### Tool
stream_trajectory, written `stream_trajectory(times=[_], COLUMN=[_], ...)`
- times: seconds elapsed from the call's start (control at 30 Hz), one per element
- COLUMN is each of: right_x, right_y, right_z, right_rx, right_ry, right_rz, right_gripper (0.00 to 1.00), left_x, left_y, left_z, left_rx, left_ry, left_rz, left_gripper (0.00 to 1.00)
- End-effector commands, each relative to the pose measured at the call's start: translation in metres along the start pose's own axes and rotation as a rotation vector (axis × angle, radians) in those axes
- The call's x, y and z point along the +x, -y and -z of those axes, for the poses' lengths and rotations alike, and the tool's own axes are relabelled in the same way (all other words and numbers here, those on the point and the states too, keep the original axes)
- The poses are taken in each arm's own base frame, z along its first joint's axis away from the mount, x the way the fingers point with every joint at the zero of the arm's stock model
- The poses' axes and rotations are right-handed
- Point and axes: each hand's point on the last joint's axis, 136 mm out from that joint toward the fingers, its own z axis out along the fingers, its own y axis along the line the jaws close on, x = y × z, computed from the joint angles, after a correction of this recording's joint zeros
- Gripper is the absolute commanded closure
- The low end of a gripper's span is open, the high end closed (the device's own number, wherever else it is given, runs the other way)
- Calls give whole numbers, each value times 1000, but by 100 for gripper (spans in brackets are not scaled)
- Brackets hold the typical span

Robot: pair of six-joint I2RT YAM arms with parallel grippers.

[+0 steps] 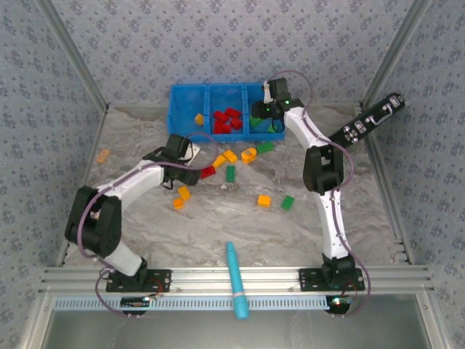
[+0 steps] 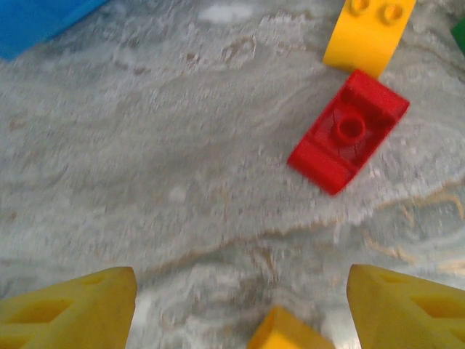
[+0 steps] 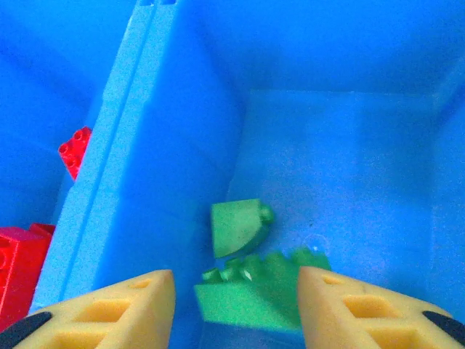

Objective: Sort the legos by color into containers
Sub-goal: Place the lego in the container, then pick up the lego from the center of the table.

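Legos, green, inside blue bin

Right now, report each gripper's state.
Left gripper: open, holding nothing.
Right gripper: open, empty, above green plastic studded bricks in the blue plastic bin.

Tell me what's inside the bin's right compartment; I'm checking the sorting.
In the right compartment: a small sloped green brick and a studded green brick. The right tool hides the nearest floor, so anything there is unseen.

Lab test cell: aluminium frame, patterned walls.
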Motion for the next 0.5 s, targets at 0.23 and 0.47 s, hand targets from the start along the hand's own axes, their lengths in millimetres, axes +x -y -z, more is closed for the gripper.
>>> stream_trajectory(times=[0.23,0.47], right_x=[-25,3], right_y=[-44,-37], right_z=[92,152], right_rx=[-109,-54], right_ry=[71,78], right_rz=[70,77], right_gripper=[43,39], left_x=[-52,-47], left_y=[31,55], left_z=[-39,-52], left_rx=[115,221], left_ry=[72,46], left_rz=[-269,-329], left_gripper=[23,24])
